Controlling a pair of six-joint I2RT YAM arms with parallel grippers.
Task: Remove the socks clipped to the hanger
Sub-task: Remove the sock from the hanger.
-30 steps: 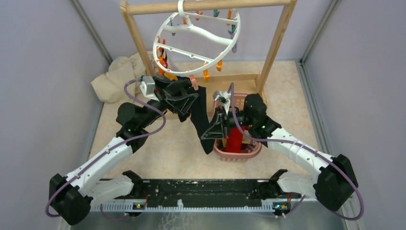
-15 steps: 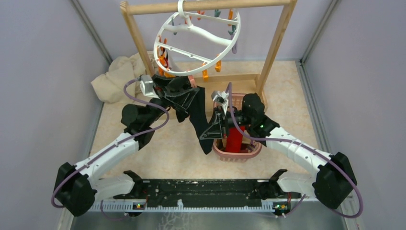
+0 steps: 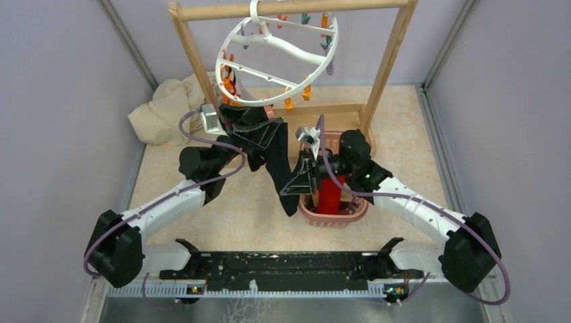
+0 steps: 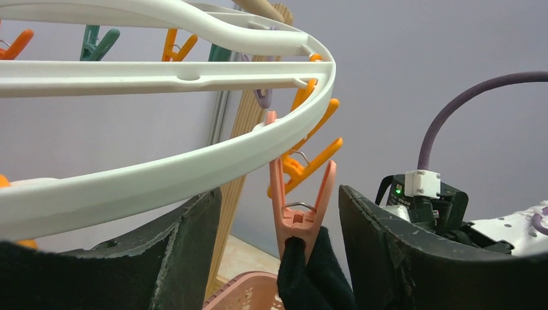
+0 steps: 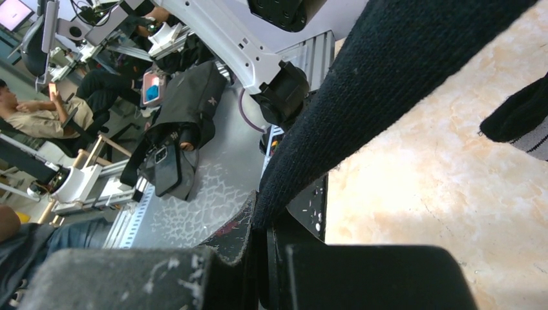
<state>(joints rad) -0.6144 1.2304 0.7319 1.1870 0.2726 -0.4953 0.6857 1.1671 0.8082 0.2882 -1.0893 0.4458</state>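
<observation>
The white ring hanger [image 3: 276,62] hangs from the wooden rack, with orange, teal and purple clips. A black sock [image 3: 277,165] hangs from a pink clip [image 4: 300,206] at the ring's near edge. My left gripper [image 4: 278,245] is open, one jaw on each side of that clip and the sock's top [image 4: 313,274]. My right gripper [image 3: 296,185] is shut on the black sock's lower part [image 5: 388,84]. A red sock [image 3: 330,195] lies in the pink basket [image 3: 353,214]. Another sock [image 3: 229,84] is clipped at the ring's left.
The wooden rack frame [image 3: 387,64] stands at the back. A beige cloth heap [image 3: 161,108] lies at the left. Grey walls close both sides. A black and grey fabric piece [image 5: 520,119] hangs above the table in the right wrist view.
My left arm has pushed forward and a little right, bringing its open jaws up around the pink clip. The right gripper still holds the black sock, nearly still.
</observation>
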